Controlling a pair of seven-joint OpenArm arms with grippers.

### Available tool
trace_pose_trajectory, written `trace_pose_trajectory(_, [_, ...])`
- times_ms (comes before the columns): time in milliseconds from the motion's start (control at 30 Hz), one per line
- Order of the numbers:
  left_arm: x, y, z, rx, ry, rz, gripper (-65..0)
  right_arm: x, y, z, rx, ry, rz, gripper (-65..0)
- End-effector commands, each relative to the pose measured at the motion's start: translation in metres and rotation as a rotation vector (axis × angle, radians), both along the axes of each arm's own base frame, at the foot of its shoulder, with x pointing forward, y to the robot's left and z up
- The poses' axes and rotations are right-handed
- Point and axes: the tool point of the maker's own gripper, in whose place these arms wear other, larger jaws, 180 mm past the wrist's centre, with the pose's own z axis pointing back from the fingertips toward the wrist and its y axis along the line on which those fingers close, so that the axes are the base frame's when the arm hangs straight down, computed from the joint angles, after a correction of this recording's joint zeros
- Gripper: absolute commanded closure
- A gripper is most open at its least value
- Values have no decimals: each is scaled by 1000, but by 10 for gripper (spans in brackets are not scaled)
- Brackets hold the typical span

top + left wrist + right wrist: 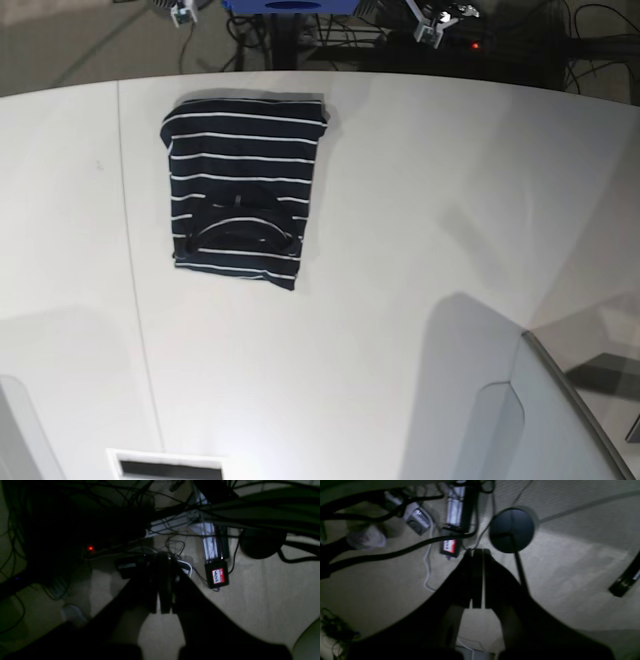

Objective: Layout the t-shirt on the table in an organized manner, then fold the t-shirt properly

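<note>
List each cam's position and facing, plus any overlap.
Left wrist: on the left arm, facing the floor; shut left end effector in view, labelled box beyond.
Right wrist: on the right arm, facing the floor; shut right end effector, round base.
Base: overhead, facing the table and folded t-shirt; both end effectors visible at the top edge.
Both wrist views share the labelled box.

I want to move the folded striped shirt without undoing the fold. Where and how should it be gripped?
Probably pinch the dark navy, white-striped cloth t-shirt at both corners of its far edge, coming from above. It lies flat as a compact rectangle on the white tabletop, neckband toward the camera, so an even two-corner lift should keep the layers together.
</note>
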Motion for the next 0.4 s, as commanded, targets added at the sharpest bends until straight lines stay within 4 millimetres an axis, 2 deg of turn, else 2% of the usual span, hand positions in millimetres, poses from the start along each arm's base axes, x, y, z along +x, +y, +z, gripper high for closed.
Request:
trace_pose_trajectory(0, [9, 6, 1, 3, -22, 2, 0, 2, 3, 0, 8, -8, -4, -15])
trace_pose_trajectory(133, [24, 10, 2, 9, -47, 19, 0, 19, 2, -1, 7, -35, 1, -15])
trace_pose_trajectory(267, [26, 10, 3, 9, -51, 21, 0, 41, 5, 0, 17, -85, 4, -15])
trace_pose_trajectory(367, [27, 10, 3, 8, -54, 21, 0, 49, 4, 1, 18, -105, 7, -15])
